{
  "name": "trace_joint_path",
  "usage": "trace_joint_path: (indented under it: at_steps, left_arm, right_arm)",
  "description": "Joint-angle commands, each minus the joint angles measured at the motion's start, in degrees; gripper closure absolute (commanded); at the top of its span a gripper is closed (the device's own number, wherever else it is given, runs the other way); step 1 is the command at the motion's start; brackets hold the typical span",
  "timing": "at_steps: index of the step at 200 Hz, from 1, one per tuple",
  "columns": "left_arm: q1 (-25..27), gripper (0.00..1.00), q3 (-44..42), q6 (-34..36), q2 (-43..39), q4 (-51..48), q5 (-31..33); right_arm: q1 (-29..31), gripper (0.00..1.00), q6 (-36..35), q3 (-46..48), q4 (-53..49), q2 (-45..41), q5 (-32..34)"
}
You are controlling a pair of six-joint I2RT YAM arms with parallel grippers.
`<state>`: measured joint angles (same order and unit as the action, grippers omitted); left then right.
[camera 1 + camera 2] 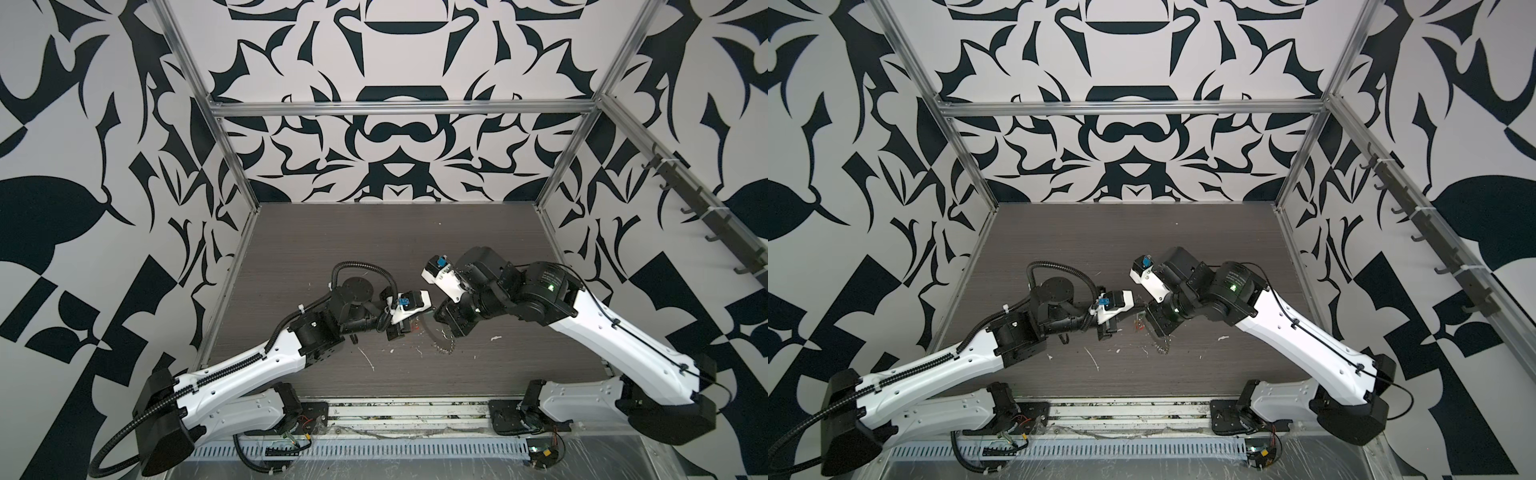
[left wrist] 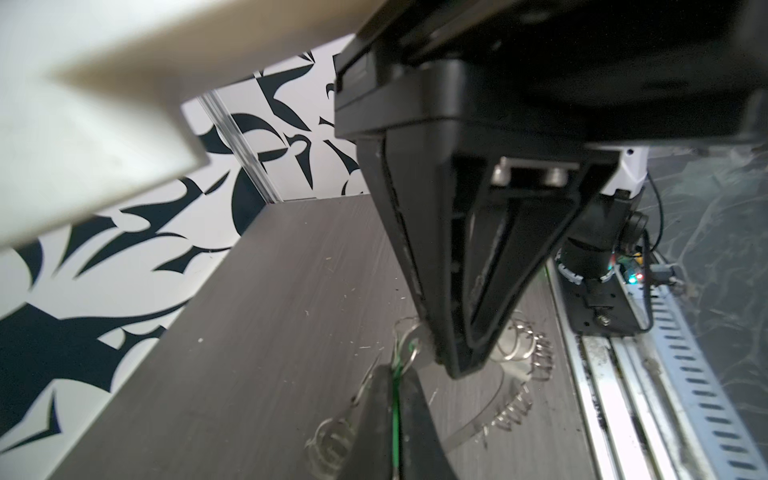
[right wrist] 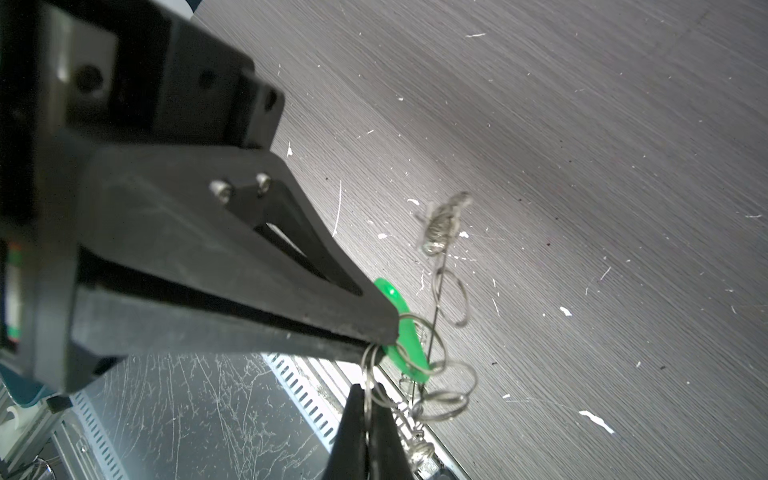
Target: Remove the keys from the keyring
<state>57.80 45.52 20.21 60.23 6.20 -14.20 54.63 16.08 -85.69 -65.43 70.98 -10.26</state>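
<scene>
Metal, plastic and worn wood grain

The keyring (image 2: 511, 349) is dull grey metal fringed with shiny wire; the tag (image 3: 405, 336) glossy green plastic; the right gripper (image 3: 382, 337) matt black plastic; the table (image 3: 582, 145) matt grey wood-grain, scuffed.

The table (image 1: 374, 249) had a dark grey top with a fine wood grain. Small white scraps lay on its front half, among them a long thin streak (image 1: 365, 359) and a short piece (image 1: 496, 338) further right. Walls with a black and white pattern (image 1: 395, 158) stood around it, held by an aluminium frame (image 1: 399, 109). A rail with dark hooks (image 1: 702, 216) ran along the right wall. In front of the table lay a white slotted duct (image 1: 374, 449).
</scene>
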Motion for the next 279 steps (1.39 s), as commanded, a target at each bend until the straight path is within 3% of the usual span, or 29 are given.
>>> trace_joint_path:
  at_steps: [1,69,129,279]
  left_arm:
    - [-0.1,0.99,1.1,0.2,0.4,-0.1,0.0]
    - [-0.1,1.0,1.7,0.5,-0.8,-2.0,0.0]
    - [-0.1,1.0,0.9,1.8,-2.9,-0.5,3.6]
    - [-0.1,0.97,-0.3,2.0,-4.4,-3.2,2.7]
  right_arm:
    - [0.6,1.0,-0.7,-3.1,2.1,-0.3,-0.7]
    - [0.7,1.0,-0.7,-2.7,1.1,-0.4,2.4]
    - [0.7,1.0,0.0,-1.3,1.2,-1.9,4.1]
    - [0.6,1.0,-0.3,-3.1,0.7,-1.5,5.0]
